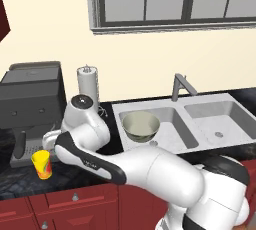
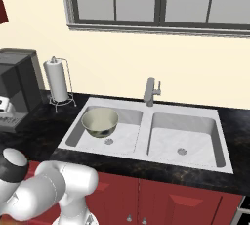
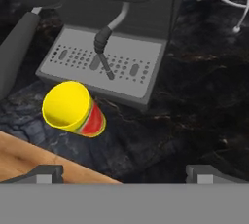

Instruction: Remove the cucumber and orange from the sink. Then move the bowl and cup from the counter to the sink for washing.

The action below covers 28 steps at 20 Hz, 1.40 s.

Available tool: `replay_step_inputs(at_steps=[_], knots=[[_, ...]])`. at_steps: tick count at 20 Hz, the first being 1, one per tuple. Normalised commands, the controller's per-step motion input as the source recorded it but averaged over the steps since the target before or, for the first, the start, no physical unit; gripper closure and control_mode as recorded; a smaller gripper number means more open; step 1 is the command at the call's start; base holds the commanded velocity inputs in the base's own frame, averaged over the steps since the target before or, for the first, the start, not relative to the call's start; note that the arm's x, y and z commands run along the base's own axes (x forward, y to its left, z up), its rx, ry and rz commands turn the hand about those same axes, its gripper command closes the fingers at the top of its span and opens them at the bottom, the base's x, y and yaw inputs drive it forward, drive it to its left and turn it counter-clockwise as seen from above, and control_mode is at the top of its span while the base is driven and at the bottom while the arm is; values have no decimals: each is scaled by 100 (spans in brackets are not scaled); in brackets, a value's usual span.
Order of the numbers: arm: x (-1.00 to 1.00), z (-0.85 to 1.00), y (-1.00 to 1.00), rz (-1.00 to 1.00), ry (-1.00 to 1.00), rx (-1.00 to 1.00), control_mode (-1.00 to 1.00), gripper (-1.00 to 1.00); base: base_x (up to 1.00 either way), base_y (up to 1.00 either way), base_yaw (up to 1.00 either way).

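1. In the hand view, my end effector (image 3: 124, 172) is closest to me. Its two tips are spread wide apart and hold nothing.
2. The cup (image 3: 74, 109) is just past the left tip. It lies off to the left of the middle of the gap, so I think I must slide that way before I go down.
3. The cup stands up on the black tabletop (image 3: 194, 116), with its mouth open toward my hand. Its long line runs up and down, so I judge a grab from the sides fits best.
4. The cup sits just in front of the grey coffee machine (image 1: 31, 106), near its drip tray (image 3: 104, 67). It looks empty inside.
5. The bowl (image 1: 141, 125) is already in the left basin of the sink (image 1: 227, 141), well apart from the cup. It looks empty too.
6. The right basin holds nothing.
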Motion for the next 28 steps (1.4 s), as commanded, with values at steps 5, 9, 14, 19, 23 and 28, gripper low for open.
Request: replay_step_inputs(at_steps=[5,9,14,19,23,28], knots=[[13,-7,20,0,2,1,-100,-100,0,0,0],[11,-3,25,0,8,0,-100,-100,0,0,0],[11,0,22,0,11,0,-100,-100,0,0,0],[9,-10,17,-2,10,0,-100,-100,0,0,0],[2,-16,14,-5,10,-5,-100,-100,0,0,0],[3,-18,14,-6,3,-6,-100,-100,0,0,0]])
